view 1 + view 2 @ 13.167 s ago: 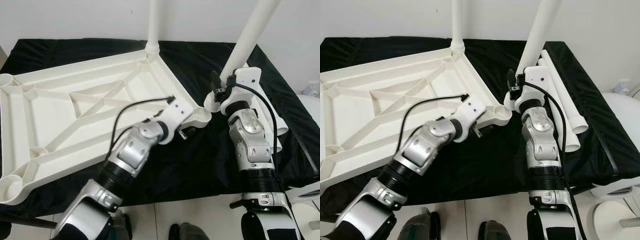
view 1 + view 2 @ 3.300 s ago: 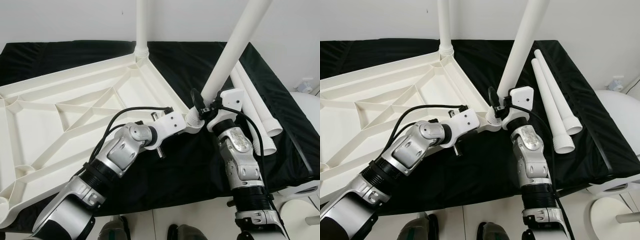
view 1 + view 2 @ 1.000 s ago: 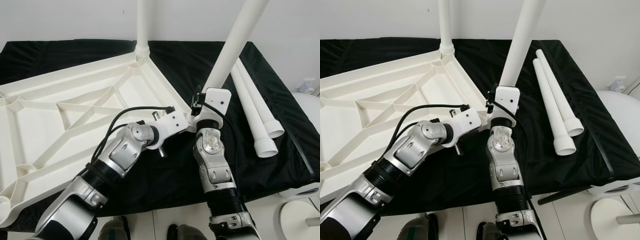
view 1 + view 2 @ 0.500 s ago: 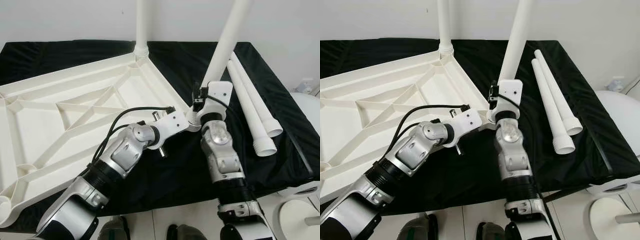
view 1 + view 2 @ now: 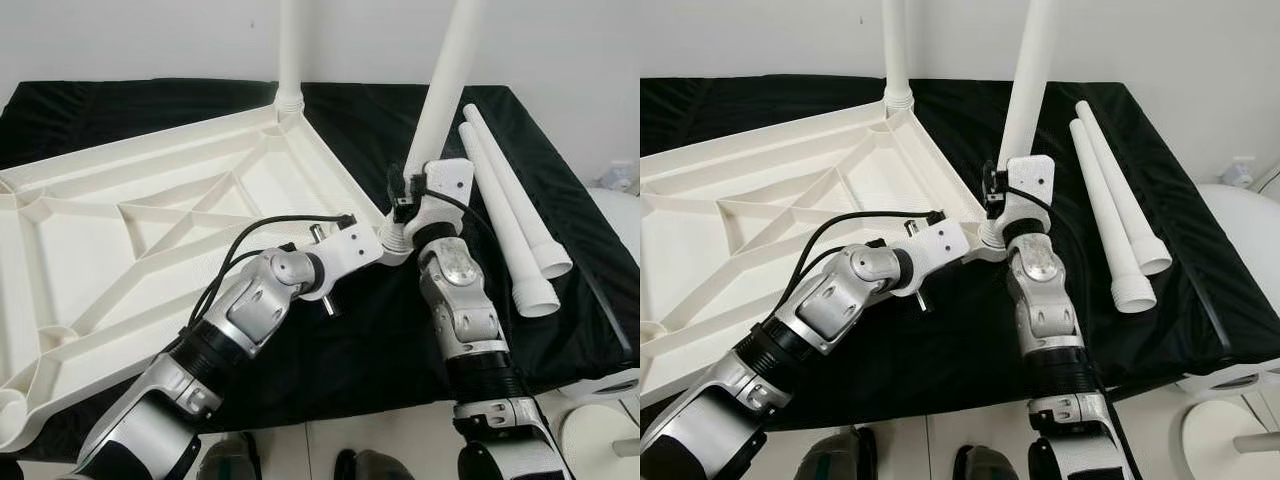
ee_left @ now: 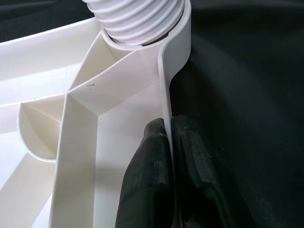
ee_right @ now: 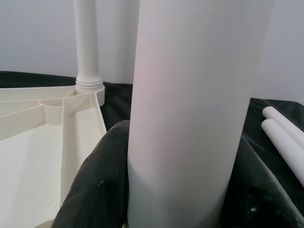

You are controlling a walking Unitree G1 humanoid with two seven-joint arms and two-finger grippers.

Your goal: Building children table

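Note:
An upside-down white tabletop (image 5: pixel 150 230) lies on a black cloth. One white leg (image 5: pixel 291 50) stands screwed into its far corner. A second leg (image 5: pixel 445 90) stands nearly upright, its ribbed end (image 6: pixel 137 21) seated in the near right corner socket (image 5: pixel 393 238). My right gripper (image 7: pixel 175 156) is shut around this leg just above the socket, one black finger (image 7: pixel 95 185) on each side. My left gripper (image 6: pixel 167 137) is shut on the tabletop's thin rim (image 6: pixel 164 76), a short way from that corner.
Two loose white legs (image 5: pixel 510 220) lie side by side on the cloth to the right. The cloth's front edge (image 5: pixel 380 385) runs near my body, with tiled floor below. A white round object (image 5: pixel 600 430) stands at the lower right. A pale wall is behind.
Since 13 seconds ago the held leg's ribbed end has gone from beside the corner into the socket. In the last second the leg has stood more upright and my right forearm swung right.

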